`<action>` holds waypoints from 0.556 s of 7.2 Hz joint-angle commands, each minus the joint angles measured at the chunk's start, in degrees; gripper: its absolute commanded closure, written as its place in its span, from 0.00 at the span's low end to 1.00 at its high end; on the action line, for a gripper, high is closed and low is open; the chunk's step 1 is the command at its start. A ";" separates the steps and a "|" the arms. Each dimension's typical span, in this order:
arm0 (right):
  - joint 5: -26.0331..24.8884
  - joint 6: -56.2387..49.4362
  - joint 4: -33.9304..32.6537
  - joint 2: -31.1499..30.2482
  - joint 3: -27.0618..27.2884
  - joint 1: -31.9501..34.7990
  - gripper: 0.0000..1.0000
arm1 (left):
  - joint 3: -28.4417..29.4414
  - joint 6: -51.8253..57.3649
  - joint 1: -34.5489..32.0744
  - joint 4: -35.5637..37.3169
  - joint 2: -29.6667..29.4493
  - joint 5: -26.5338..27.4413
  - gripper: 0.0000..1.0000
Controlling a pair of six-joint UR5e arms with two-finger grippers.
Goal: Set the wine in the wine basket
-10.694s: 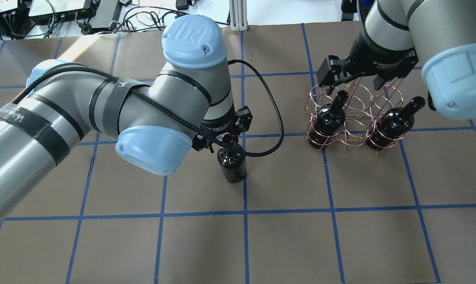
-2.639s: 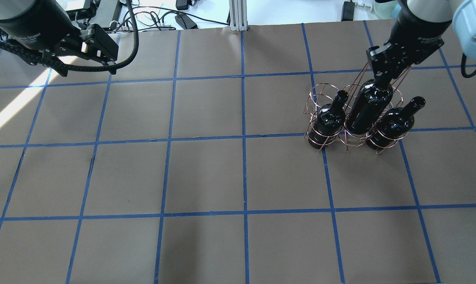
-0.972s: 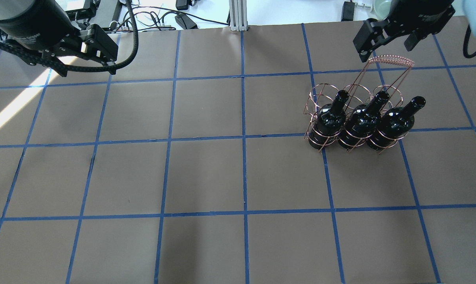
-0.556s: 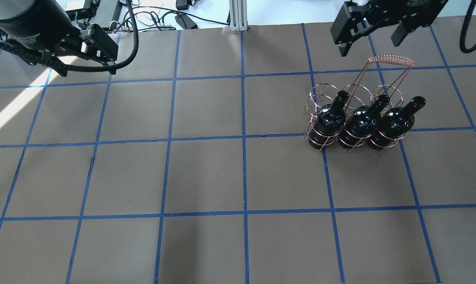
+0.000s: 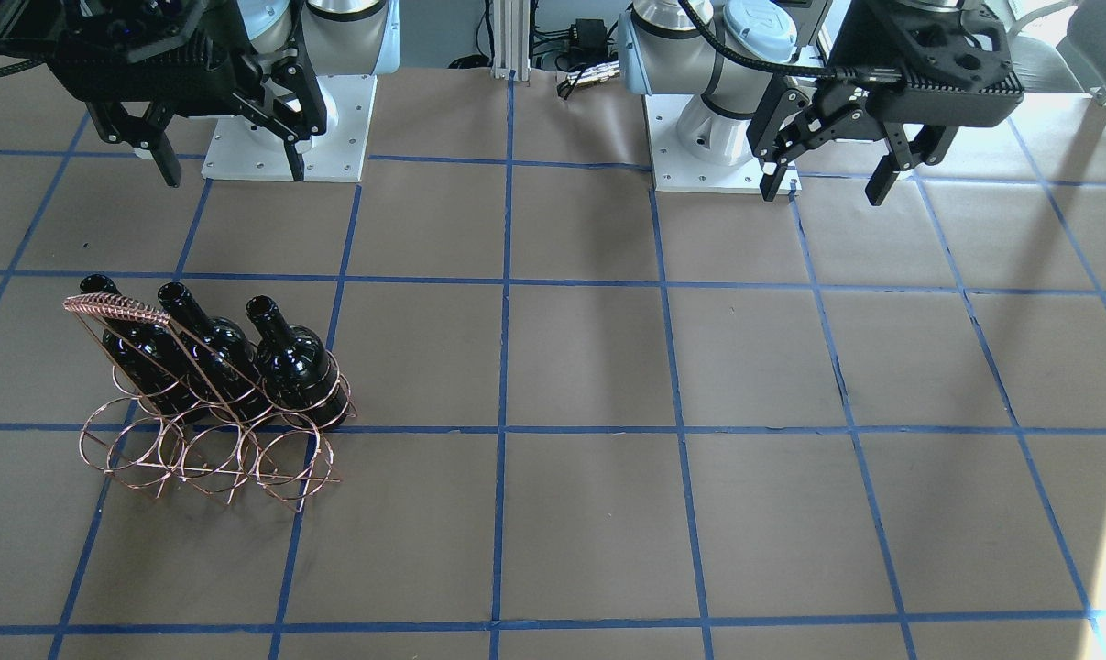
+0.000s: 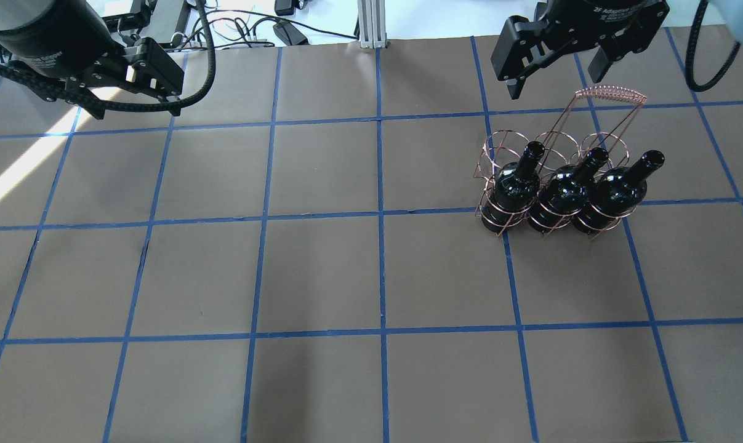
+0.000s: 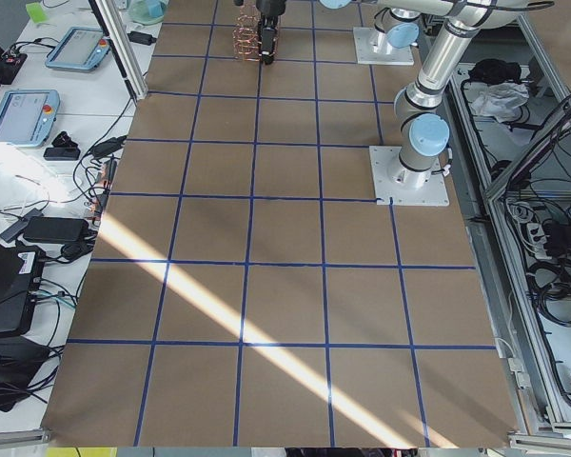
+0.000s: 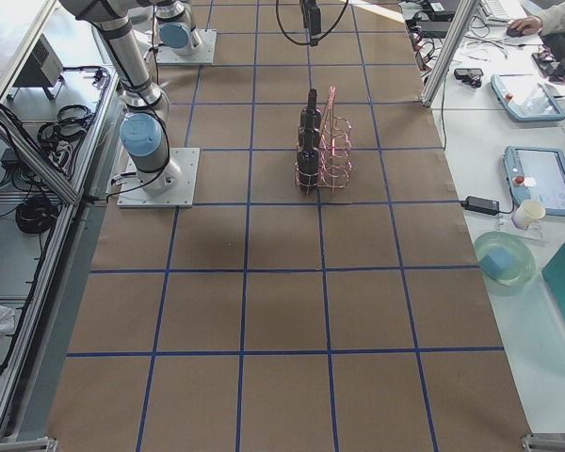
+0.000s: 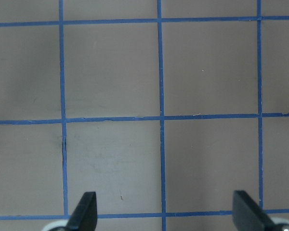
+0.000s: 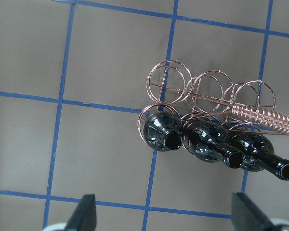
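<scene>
The copper wire wine basket stands on the table's right half, with its coil-wrapped handle upright. Three dark wine bottles fill the row of rings nearest me: left, middle and right. The far row of rings is empty. My right gripper is open and empty, raised above and beyond the basket. Its wrist view looks down on the basket and the bottle mouths. My left gripper is open and empty, raised at the far left over bare table.
Brown paper with a blue tape grid covers the table. The arm bases stand at my edge. An aluminium post and cables lie past the far edge. Desks with devices stand past the far edge.
The right gripper set the third bottle into the middle ring, let go, rose and moved left beyond the basket. The left arm has stayed still since 2.6 s ago.
</scene>
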 commanded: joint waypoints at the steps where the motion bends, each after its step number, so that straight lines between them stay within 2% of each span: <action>1: 0.12 0.05 0.18 -0.68 1.02 -0.03 0.00 | 0.00 0.00 0.01 0.00 0.00 0.06 0.00; 4: 0.21 -0.03 0.27 -2.01 2.52 -0.12 0.00 | 0.00 0.00 0.01 0.00 0.00 -0.02 0.00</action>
